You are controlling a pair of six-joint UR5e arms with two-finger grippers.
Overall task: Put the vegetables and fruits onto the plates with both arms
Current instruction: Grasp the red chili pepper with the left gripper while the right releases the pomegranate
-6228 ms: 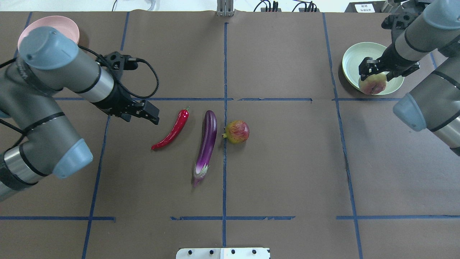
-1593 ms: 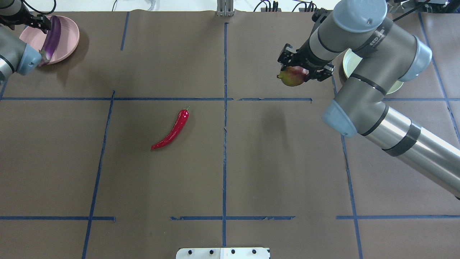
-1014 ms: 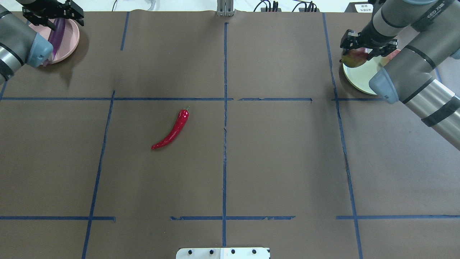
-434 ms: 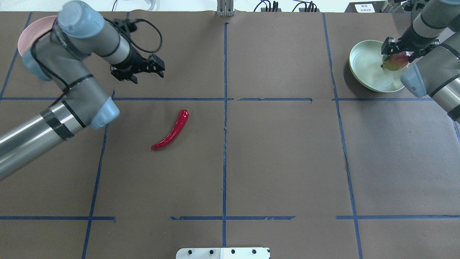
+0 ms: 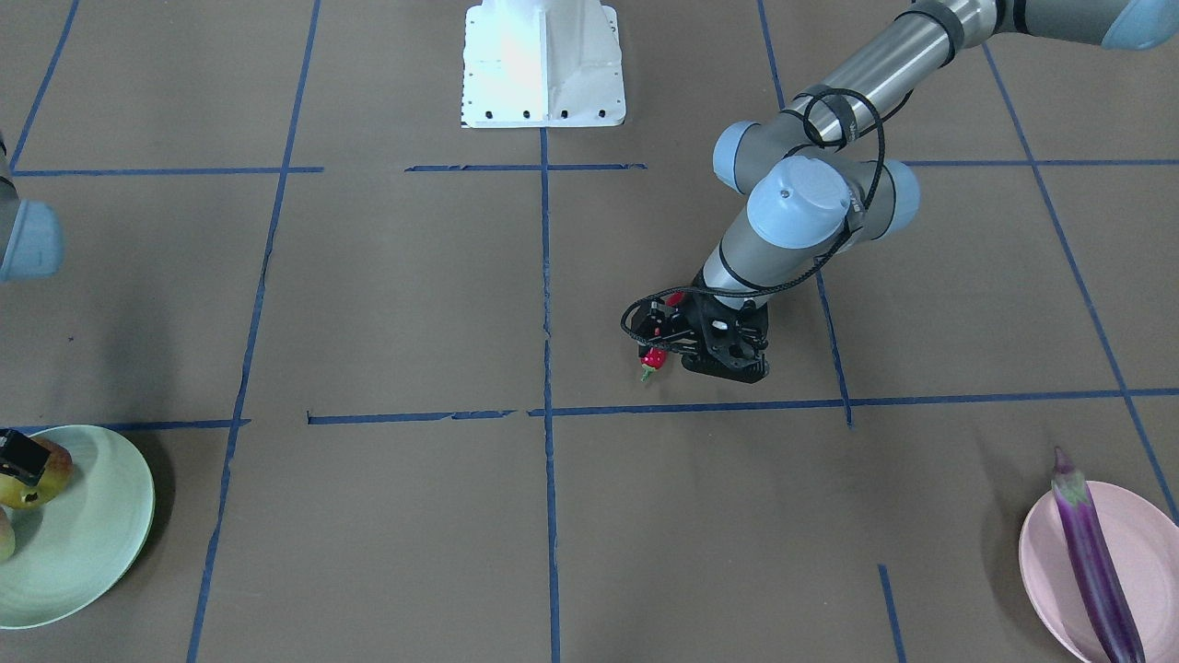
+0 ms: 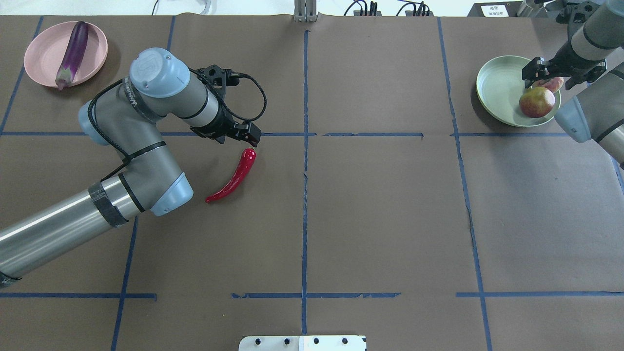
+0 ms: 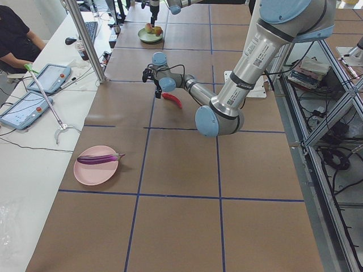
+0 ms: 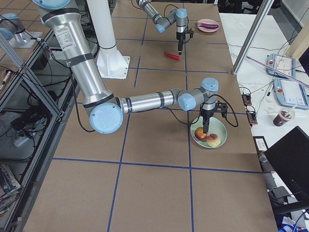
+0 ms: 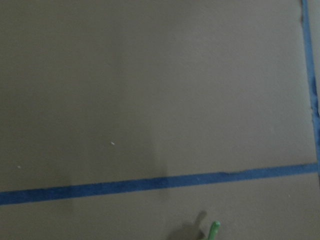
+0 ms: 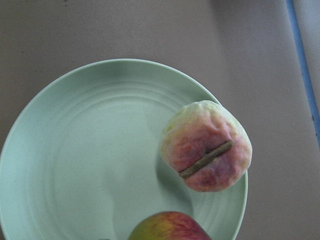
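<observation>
The purple eggplant (image 6: 73,46) lies on the pink plate (image 6: 44,51) at the far left, and shows in the front view (image 5: 1091,552) too. The red chili pepper (image 6: 234,178) lies on the table left of centre. My left gripper (image 6: 237,139) is open and hangs just over the chili's stem end; the left wrist view shows only the green stem tip (image 9: 214,230). Both fruits lie on the green plate (image 6: 497,90): the red-yellow one (image 6: 536,101) and the pale blushed one (image 10: 206,147). My right gripper (image 6: 547,80) is open above them.
The white base block (image 6: 302,342) stands at the near table edge. Blue tape lines divide the brown table. A metal post (image 6: 305,12) stands at the far edge. An operator (image 7: 17,34) and tablets are at a side table beyond the far edge.
My left gripper has moved right and nearer, down to the chili's stem end. My right gripper has let go of the red-yellow fruit, which now lies on the green plate.
</observation>
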